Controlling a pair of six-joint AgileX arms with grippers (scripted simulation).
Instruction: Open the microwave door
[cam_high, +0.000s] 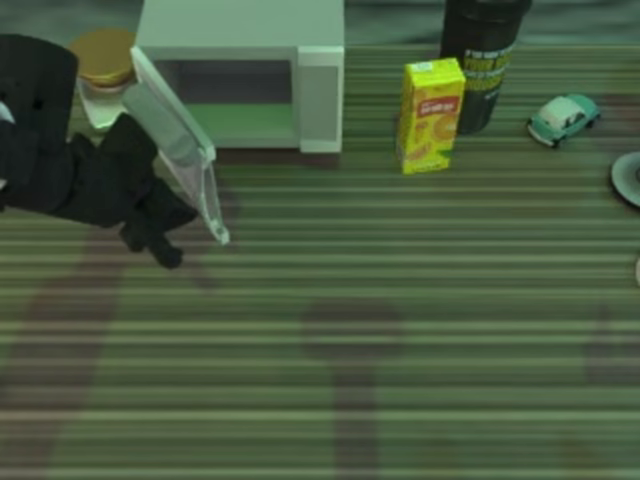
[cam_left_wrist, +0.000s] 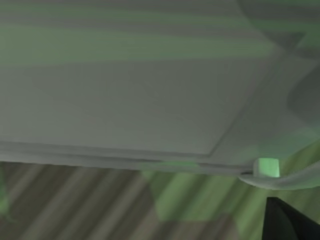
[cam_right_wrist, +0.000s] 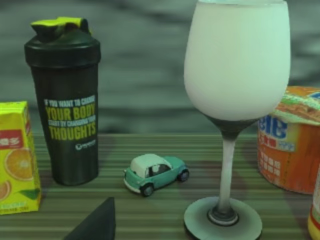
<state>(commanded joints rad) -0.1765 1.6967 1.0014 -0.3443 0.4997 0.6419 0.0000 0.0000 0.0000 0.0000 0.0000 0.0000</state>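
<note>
Looking down, the microwave (cam_high: 250, 70) sits far-left on the counter (cam_high: 400, 350), the microwave door (cam_high: 180, 150) swung wide; the left end effector (cam_high: 160, 245) is at its free edge, grip unclear. Left wrist: door panel close. Judgement: follow the hinge arc outward.

A yellow orange-juice carton (cam_high: 430, 114) stands upright on the green-striped surface (cam_high: 400, 330). Just beside it, toward the right, stands a black shaker bottle (cam_high: 483, 62) printed with yellow lettering and topped by a yellow-green cap. A small teal toy car (cam_high: 563, 118) with a white roof sits further right, apart from the bottle. A wine glass (cam_right_wrist: 235, 100) with a white-filled bowl stands near the car. An orange printed tub (cam_right_wrist: 290, 145) stands beside the glass. A brown-lidded jar (cam_high: 102, 75) occupies the far left.
</note>
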